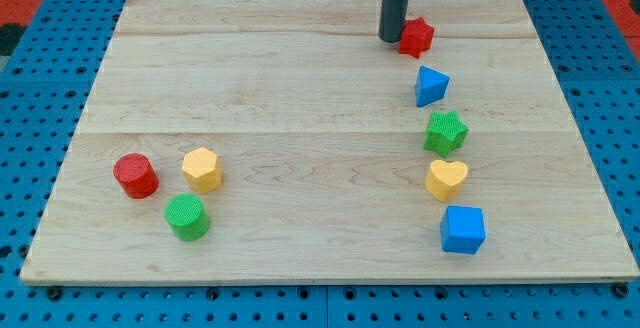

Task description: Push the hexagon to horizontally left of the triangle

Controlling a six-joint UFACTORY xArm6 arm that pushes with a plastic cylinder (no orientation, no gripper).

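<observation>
not yet approaching: tip [391, 39], no pincer, upper right against red star [417, 36]; next, reach yellow hexagon [202, 169], lower left, toward blue triangle [431, 86].

Red star [417, 36] at top; green star [445, 132], yellow heart [446, 179], blue cube [462, 230] right; red cylinder [135, 175], green cylinder [187, 216] left.

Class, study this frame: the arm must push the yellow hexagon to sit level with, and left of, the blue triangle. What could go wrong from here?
1. My tip is at the view's top beside the red star, far from the yellow hexagon; moving off could nudge the star.
2. The red cylinder and green cylinder sit close to the hexagon, so an approach may disturb them.
3. An overshoot might knock the blue triangle.
</observation>
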